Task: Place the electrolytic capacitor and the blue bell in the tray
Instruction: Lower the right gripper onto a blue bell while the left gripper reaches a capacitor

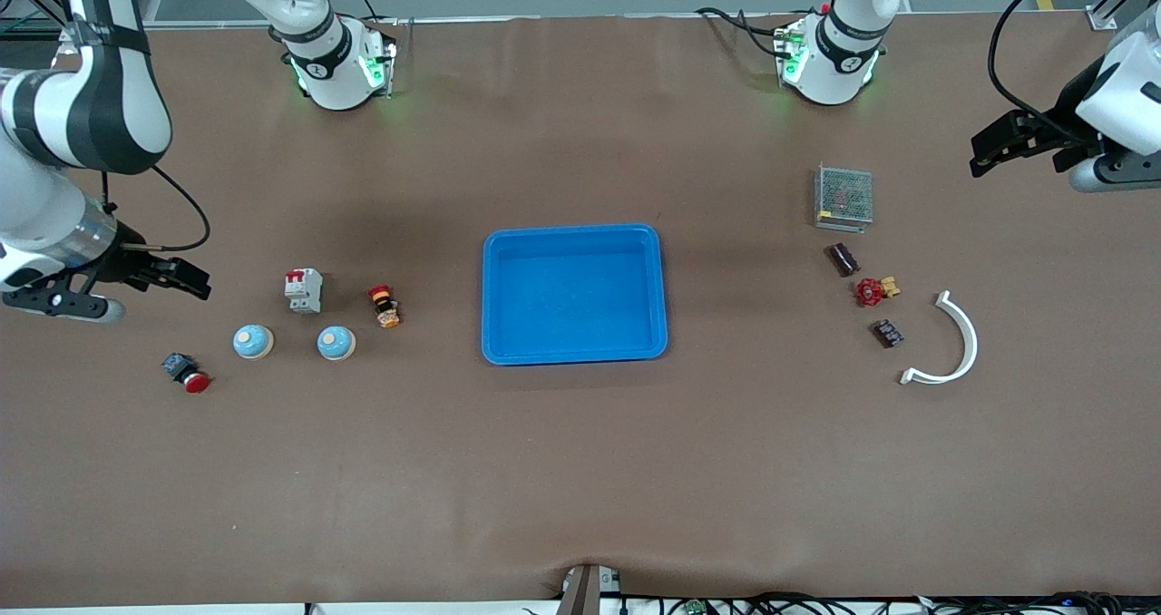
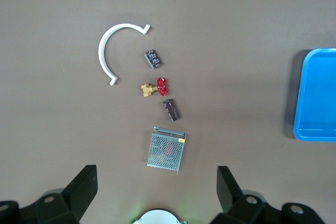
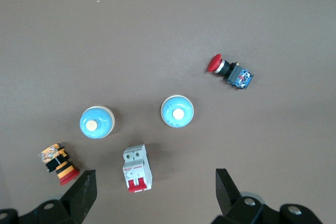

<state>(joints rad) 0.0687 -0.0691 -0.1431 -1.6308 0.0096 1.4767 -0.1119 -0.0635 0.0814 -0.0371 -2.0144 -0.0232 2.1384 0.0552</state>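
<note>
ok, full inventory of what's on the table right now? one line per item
shallow blue plastic tray: 1, bright blue, mid-table, nothing in it.
round blue bells: 2, light blue with cream tops, toward the right arm's end.
white circuit breaker: 1, white with red lever, beside the bells.
red mushroom pushbutton: 1, red and dark, nearest the right arm's end.
orange-black striped button switch: 1, between breaker and tray.
metal mesh power supply box: 1, silver, toward the left arm's end.
dark cylindrical capacitors: 2.
brass valve with red handwheel: 1, between the capacitors.
white curved plastic clip: 1.
left pincer: open, moving.
right pincer: open, moving.
</note>
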